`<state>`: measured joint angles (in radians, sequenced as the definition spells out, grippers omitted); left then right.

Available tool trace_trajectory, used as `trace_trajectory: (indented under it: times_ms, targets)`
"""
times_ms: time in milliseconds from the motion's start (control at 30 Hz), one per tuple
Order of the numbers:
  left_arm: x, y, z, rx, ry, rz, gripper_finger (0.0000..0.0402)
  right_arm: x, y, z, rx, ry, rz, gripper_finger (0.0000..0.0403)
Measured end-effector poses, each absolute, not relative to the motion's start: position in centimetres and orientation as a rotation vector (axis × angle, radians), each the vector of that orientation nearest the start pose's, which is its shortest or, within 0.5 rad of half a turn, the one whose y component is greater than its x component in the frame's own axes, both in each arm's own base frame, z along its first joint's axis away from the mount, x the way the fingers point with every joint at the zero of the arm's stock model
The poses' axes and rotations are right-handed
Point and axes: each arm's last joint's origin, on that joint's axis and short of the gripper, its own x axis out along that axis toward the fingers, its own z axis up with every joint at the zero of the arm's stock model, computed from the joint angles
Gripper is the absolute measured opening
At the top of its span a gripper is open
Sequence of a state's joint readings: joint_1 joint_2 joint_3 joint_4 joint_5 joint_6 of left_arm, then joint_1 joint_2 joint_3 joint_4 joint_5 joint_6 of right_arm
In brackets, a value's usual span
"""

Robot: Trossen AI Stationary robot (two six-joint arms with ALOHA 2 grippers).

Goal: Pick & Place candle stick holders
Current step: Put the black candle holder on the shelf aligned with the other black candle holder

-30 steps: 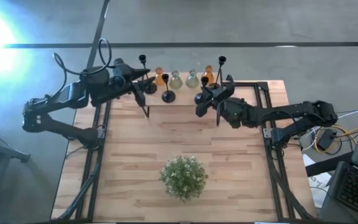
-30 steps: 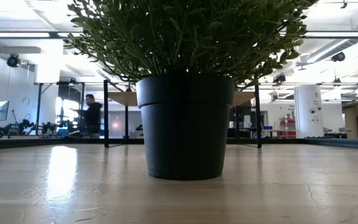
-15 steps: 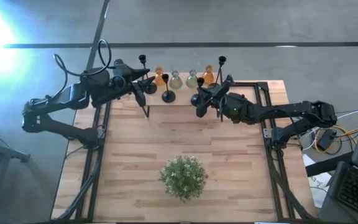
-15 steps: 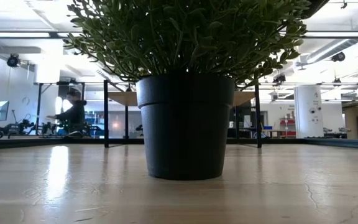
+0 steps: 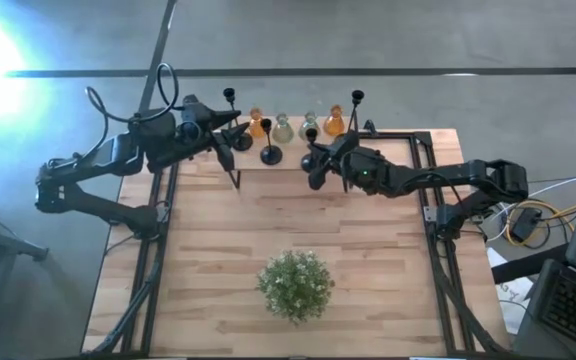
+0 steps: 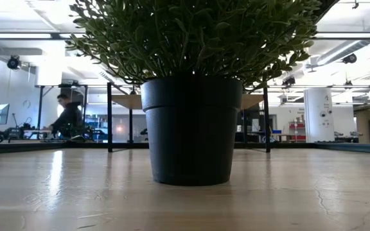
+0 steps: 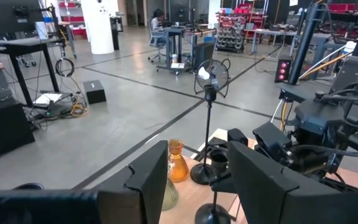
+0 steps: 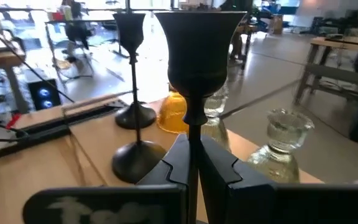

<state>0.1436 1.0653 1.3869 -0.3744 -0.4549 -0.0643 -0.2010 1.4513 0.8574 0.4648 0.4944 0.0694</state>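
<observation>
Candle stick holders are black throughout: round flat base, thin upright stem, small cup on top. Four are in view along the table's far edge. The tallest holder at the far left (image 5: 229,95) and the tallest holder at the far right (image 5: 357,97) flank a row of small glass vases (image 5: 283,128), orange and grey-green. A shorter holder (image 5: 269,152) stands just in front of the row.

The fourth holder (image 8: 197,43) is clamped by its stem between the closed fingers of the right gripper (image 5: 315,163), at the right end of the vase row.

The left gripper (image 5: 226,150) is beside the far-left holder with its fingers spread apart and nothing between them.

The light wooden table (image 5: 218,240) rests on a black frame. A potted green plant (image 5: 295,284) in a black pot stands near its front centre. Beyond lies a grey concrete floor, workbenches and a person (image 6: 66,119) at a desk.
</observation>
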Motion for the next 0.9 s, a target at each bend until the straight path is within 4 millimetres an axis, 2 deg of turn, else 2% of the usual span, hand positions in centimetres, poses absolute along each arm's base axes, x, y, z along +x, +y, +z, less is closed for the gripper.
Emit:
trace_trajectory:
  times_ms: [200,533,900]
  targets:
    - [19.5,4.1,46.4,-0.054,0.035,0.6,0.0174,30.6,-8.3,26.8,0.052,0.089,-0.768,0.0008]
    - [19.5,4.1,46.4,-0.054,0.035,0.6,0.0174,30.9,-9.3,25.9,0.099,0.08,-0.802,0.0008]
    - [19.5,4.1,46.4,-0.053,0.037,0.6,0.0174,30.6,-10.1,26.0,0.102,0.07,-0.849,0.0008]
